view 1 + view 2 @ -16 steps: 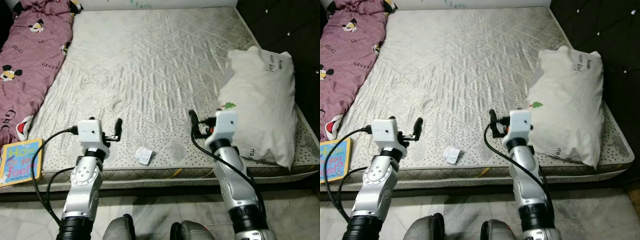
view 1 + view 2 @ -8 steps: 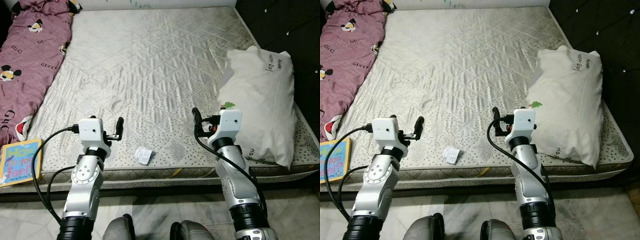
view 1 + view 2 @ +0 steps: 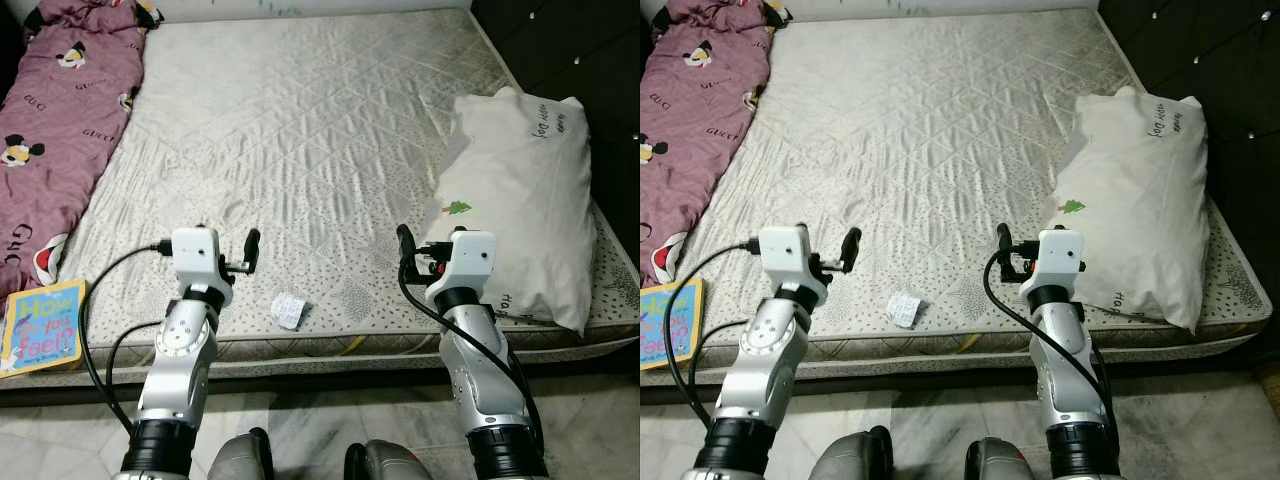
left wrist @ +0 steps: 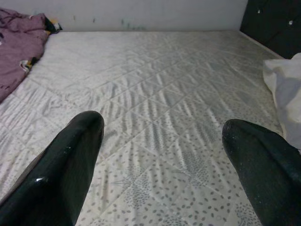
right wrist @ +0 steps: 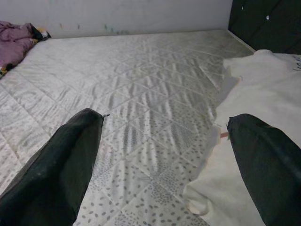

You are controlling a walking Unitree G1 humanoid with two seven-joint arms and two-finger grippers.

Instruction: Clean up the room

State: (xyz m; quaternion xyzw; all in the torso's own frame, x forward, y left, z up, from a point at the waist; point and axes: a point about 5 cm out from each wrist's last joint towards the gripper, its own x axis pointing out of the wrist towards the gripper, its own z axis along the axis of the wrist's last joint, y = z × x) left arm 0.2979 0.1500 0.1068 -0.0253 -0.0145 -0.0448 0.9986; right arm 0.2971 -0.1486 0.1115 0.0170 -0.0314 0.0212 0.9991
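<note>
Lying at the far left, a book (image 3: 42, 326) is cut by the frame edge beside the pink blanket (image 3: 60, 120). The left gripper (image 4: 162, 155) and right gripper (image 5: 164, 160) hover wide apart, empty, over the mattress (image 3: 300, 130). Crumpled paper (image 3: 289, 309) lies between them; the pillow (image 3: 525, 200) is at right.

A mattress (image 3: 300, 130) spans the middle of the frame. A blanket (image 3: 60, 130) lies along its left side, up to the upper left corner. A pillow (image 3: 520, 200) rests on its right edge. A scrap of paper (image 3: 289, 309) lies on the mattress near the lower centre. A book (image 3: 42, 326) sits at the lower left, below the blanket.
</note>
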